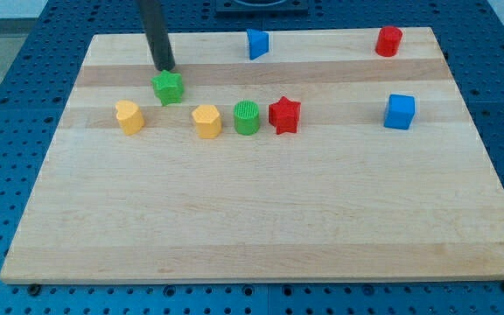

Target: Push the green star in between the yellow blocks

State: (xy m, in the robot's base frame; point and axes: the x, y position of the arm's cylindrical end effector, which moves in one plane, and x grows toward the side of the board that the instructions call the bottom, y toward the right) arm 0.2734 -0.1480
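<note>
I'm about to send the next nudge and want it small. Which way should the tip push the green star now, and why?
Probably a short push toward the view's bottom. My tip sits just above the green star, about touching its top edge. The star lies just above the gap between the left yellow block and the right yellow block, roughly centred, so a straight push should slide it in.

A: What colours sit on the pale striped wooden board (261,219)?

B: A green star block (169,87); two yellow blocks (129,116) (206,121); a ribbed green cylinder (247,117); a red star block (284,115) — plus blues.

A: Which blues?

B: A blue cube (400,111); a blue triangular block (257,43); also a red cylinder (389,40) — my tip (165,67) is dark.
</note>
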